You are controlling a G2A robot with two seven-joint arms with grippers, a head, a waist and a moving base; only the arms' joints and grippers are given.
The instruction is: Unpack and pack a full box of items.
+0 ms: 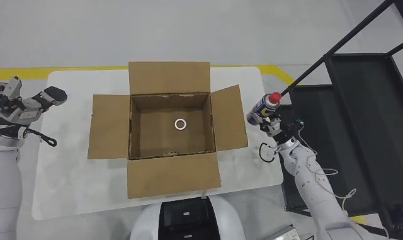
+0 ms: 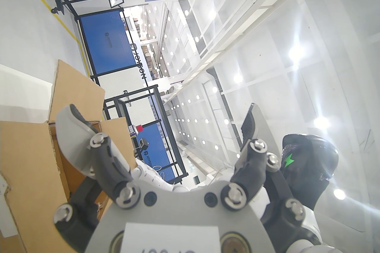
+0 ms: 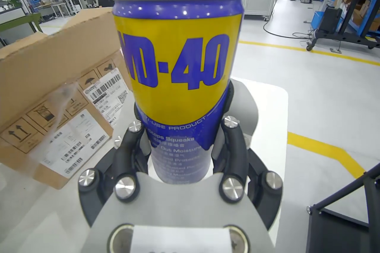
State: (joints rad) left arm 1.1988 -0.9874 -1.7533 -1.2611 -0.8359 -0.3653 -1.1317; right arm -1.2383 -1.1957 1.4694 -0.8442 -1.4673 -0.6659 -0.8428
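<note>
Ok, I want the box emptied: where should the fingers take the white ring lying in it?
Probably from straight above: the ring lies flat on the box floor, walled in all round. One finger in its hole, one outside, pinching the band.

The box (image 1: 173, 176) sat mid-frame on the table (image 1: 75, 189), a ring (image 1: 181, 123) lying inside it. The spray can (image 1: 264, 107) was just right of its right flap, the left gripper (image 1: 55, 96) far left.

Box (image 1: 154, 138) open upward, flaps spread outward; small ring (image 1: 181, 123) on its floor; right gripper (image 1: 264, 117) with spray can (image 1: 269, 102) over table (image 1: 63, 180) right edge; left strip bare
</note>
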